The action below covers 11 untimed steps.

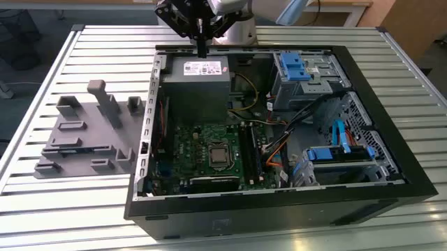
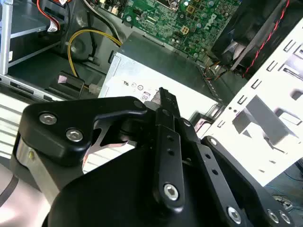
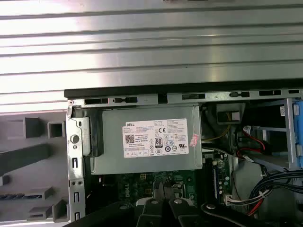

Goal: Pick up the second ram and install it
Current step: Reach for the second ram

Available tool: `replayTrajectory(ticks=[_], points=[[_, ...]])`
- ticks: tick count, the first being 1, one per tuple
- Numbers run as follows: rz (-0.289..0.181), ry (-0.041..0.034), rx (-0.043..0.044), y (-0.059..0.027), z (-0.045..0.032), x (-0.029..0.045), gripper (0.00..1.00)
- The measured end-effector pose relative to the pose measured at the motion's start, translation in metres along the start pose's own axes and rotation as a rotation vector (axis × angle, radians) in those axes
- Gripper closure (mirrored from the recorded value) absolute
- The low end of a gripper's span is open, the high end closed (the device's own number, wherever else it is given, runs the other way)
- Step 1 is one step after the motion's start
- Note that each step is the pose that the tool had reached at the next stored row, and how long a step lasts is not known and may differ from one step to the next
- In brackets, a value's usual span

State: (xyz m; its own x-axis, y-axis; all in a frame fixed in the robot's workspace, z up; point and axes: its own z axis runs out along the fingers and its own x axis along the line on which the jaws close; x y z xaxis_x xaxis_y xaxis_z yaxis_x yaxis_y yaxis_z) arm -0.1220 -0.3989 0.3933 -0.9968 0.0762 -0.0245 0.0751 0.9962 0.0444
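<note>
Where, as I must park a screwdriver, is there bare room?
Bare table slats lie between the gray fixture and the near edge, and beyond the fixture toward the far edge. Inside the case it is crowded: cables cross it, and the gripper hangs over the power supply.

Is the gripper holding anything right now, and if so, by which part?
Nothing is held: the gripper is shut and empty, poised above the power supply inside the open computer case.

PC case [image 1: 279, 214] open on top; motherboard [image 1: 209, 151] clear from above. PSU [image 1: 198, 86] right under gripper [image 1: 201, 52]; cables [image 1: 278, 144] & drive cage [image 1: 307, 78] crowd exterior view's right. Gray fixture [image 1: 84, 141] flanks case on counter [image 1: 70, 193].
</note>
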Motion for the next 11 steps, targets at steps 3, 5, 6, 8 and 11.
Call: replayTrajectory(ticks=[3,5,6,8,11], points=[[0.0,0.0,0.0,0.0,0.0,0.0,0.89],[0.0,0.0,0.0001,0.0,0.0,0.0002,0.89],[0.0,0.0001,0.0002,0.0,-0.0001,0.0004,0.89],[0.0,0.0,0.0,-0.0001,-0.0001,0.0013,0.89],[0.0,0.0,0.0,-0.0002,-0.0001,0.0031,0.89]])
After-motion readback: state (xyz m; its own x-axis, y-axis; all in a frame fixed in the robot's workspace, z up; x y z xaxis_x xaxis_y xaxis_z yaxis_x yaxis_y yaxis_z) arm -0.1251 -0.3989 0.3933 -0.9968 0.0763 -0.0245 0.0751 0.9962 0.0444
